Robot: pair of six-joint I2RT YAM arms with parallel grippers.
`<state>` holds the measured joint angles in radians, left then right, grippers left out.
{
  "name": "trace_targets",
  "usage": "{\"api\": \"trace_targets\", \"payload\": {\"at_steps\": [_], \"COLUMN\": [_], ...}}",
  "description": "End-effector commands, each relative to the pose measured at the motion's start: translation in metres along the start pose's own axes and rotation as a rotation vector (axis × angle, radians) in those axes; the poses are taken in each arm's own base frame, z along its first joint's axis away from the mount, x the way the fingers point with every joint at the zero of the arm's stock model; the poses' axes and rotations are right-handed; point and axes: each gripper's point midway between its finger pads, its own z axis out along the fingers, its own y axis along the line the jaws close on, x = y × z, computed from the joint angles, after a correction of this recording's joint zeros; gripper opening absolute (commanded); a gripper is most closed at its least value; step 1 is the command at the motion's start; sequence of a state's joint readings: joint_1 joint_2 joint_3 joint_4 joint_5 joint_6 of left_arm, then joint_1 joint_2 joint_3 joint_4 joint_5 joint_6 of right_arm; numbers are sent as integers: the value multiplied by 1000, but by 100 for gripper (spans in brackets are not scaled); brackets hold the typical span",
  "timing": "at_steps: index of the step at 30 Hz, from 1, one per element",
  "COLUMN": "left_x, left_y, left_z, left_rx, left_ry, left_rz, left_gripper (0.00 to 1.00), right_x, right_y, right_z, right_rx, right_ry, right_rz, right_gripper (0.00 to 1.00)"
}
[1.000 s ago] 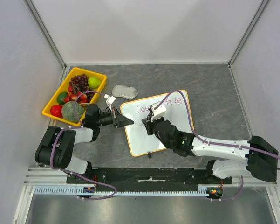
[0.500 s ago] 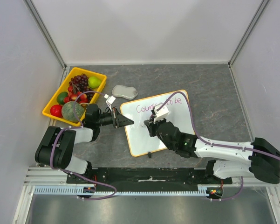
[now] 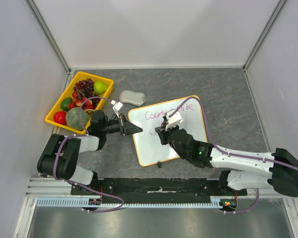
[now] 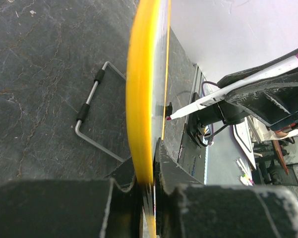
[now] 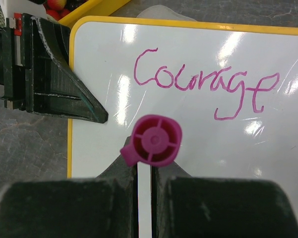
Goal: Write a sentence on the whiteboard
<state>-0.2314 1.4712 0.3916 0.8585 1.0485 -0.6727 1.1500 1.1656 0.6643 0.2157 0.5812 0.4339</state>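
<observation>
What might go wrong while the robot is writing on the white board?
1. The left gripper pinches the whiteboard only at its edge. The push of the marker might make the board slip or swing, and the letters would go wobbly.
2. The right gripper, holding the marker, sits close to the sentence. It might brush the word "Courage" and smear the ink.

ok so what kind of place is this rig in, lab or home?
Looks like an enclosed robot test cell, not a home: plain white panel walls on aluminium framing, a dark tabletop, and staged props, a whiteboard and a tray of fruit.
</observation>
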Motion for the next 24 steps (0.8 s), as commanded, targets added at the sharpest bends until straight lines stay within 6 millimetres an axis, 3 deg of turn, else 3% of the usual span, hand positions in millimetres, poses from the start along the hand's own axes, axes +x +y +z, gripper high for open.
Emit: {"api": "trace_targets", "payload": {"at_steps": [1,10,24], "left_x": [5,5,5], "left_y": [23,23,23], "left_z": [3,3,3], "left_rx": [-81,-79,-80], "left_ry": [-4,-3,-3], "left_rz": [103,106,104], "left_gripper": [2,2,2], "right_x": [-32,-34,-16], "right_y": [7,6,-3], "right_z": [3,13,15], "right_rx": [9,46,86], "right_ry": [-75,-81,-51], "right_rz": [36,20,17], "right_gripper": [0,0,0]}}
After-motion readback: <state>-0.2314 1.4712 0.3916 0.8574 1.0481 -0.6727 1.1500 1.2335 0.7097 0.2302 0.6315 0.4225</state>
